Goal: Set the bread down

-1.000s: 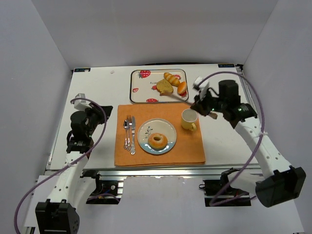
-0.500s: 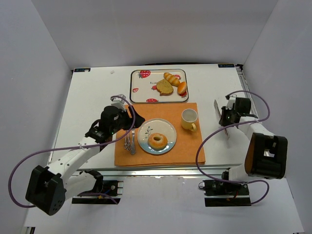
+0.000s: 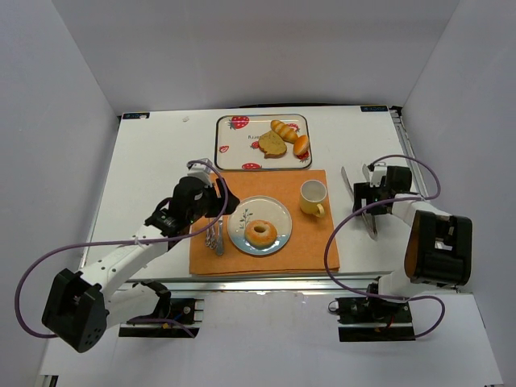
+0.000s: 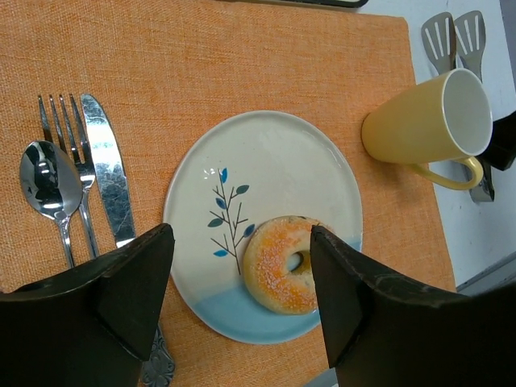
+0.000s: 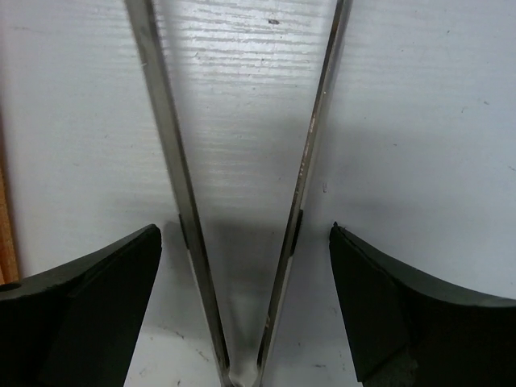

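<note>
Left claw open, fingers spread wide, hovering above round white ceramic plate with blue leaf sprig. Nothing gripped. Small golden-tan ring-shaped bread with pale glazed top lies on plate, off-centre, by blue-tinted band, below gap between my fingers. Plate sits on orange woven placemat. Silver spoon, fork, knife left of plate. Pale yellow mug to right. Right claw open too, low over white worktop. Metal tongs lie between its fingers, touching neither.

Top camera looks down; left wrist shares its plate, nearer; right wrist seemingly skims tongs.
</note>
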`<state>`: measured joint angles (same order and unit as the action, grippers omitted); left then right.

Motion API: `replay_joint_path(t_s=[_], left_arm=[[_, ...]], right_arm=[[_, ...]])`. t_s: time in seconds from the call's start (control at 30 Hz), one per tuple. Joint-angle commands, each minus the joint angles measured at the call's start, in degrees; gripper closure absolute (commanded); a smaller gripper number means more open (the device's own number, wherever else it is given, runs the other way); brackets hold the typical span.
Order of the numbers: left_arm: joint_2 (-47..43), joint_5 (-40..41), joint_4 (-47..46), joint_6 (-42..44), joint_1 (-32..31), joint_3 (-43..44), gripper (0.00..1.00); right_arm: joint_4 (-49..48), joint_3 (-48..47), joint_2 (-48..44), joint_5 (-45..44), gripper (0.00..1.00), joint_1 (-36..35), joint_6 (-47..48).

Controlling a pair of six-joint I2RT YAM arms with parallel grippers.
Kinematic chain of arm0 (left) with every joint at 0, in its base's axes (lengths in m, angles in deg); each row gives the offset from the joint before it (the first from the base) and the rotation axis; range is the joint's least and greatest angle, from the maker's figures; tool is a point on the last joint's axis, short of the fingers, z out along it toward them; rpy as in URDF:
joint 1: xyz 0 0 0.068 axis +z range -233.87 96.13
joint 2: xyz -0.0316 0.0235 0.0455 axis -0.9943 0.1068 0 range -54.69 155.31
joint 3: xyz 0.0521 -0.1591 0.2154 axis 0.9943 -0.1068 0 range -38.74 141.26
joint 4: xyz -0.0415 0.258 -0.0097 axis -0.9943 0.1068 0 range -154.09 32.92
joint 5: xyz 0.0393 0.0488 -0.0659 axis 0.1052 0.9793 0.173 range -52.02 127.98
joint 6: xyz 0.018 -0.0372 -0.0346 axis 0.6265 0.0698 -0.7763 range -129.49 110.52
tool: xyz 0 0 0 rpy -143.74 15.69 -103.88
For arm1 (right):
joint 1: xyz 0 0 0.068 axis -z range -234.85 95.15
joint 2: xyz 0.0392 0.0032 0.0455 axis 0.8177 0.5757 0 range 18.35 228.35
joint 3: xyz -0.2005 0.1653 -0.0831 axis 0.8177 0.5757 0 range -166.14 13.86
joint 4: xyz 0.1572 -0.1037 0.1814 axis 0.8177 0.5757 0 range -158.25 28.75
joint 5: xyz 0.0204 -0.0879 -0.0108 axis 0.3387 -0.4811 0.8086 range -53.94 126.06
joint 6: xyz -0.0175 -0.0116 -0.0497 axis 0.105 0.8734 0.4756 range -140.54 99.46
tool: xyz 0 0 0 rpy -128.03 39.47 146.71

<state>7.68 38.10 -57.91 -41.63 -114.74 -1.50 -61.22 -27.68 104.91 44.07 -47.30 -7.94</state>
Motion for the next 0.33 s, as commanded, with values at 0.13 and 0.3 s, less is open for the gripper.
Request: replay_joint_path(t_s=[0.13, 0.3], left_arm=[[-1.02, 1.64, 1.21, 0.68, -0.86, 1.0, 0.21], [0.82, 0.5, 2.61, 1.99, -1.38, 3.01, 0.2]], right_arm=[[8.17, -10.13, -7.63, 1.58, 0.11, 0.27, 2.79], [7.48, -15.58, -10.79, 2.53, 0.11, 0.18, -0.03]])
